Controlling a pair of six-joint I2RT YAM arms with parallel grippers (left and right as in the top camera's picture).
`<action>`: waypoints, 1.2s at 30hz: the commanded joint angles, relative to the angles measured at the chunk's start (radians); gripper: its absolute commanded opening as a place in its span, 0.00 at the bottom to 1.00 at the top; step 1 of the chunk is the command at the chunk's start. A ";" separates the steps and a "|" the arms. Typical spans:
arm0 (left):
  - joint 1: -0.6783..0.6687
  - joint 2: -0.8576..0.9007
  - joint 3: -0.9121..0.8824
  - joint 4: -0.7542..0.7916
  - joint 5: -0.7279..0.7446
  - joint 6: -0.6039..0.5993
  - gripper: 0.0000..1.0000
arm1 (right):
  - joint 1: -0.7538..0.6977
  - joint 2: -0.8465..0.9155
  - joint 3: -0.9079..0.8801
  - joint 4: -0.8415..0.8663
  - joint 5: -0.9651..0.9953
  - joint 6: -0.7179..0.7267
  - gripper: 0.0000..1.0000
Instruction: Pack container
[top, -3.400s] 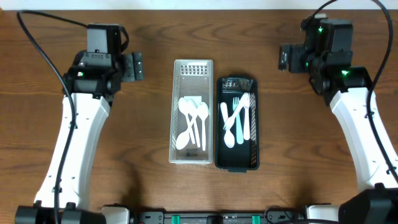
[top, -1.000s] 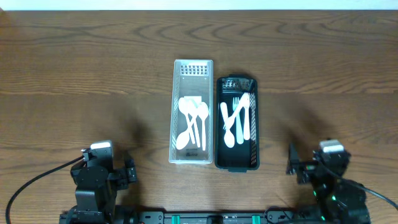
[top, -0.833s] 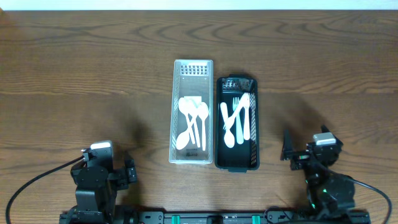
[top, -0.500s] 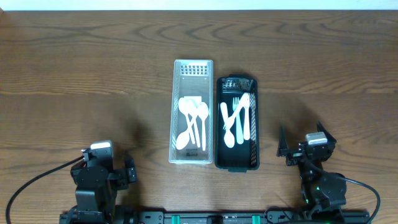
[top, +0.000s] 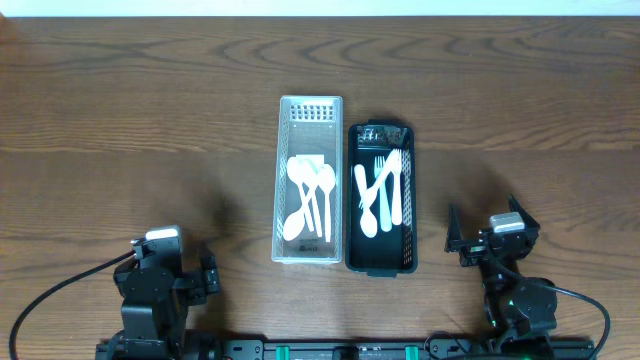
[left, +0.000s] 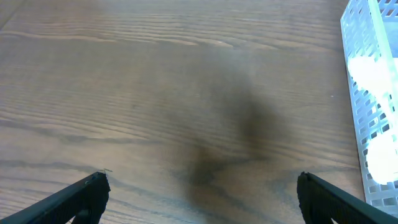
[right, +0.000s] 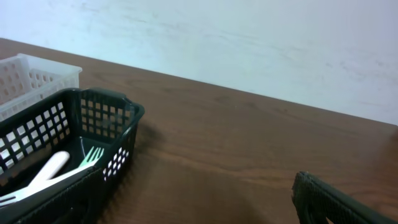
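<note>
Currently on: start or finish, hard to call
Left gripper: spread wide, empty
Right gripper: can't tell if spread
White perforated plastic basket: mid-table, white plastic spoons inside
Black mesh plastic basket: just beside, at its 3 o'clock, mixed white and light green cutlery
Next move: my guess, keep both arms parked at the near edge

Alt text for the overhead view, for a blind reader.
Two baskets sit side by side on a wooden table: a white basket of white spoons, and a black basket of forks and spoons on its right. The left arm and right arm sit folded at the near edge, clear of both.
</note>
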 joint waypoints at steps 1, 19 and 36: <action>0.002 -0.006 -0.002 0.000 -0.008 0.006 0.98 | 0.007 -0.010 -0.006 0.001 -0.005 -0.011 0.99; 0.019 -0.059 -0.003 -0.014 -0.008 0.007 0.98 | 0.007 -0.010 -0.006 0.001 -0.005 -0.011 0.99; 0.019 -0.224 -0.357 0.667 0.224 0.190 0.98 | 0.007 -0.010 -0.006 0.001 -0.005 -0.011 0.99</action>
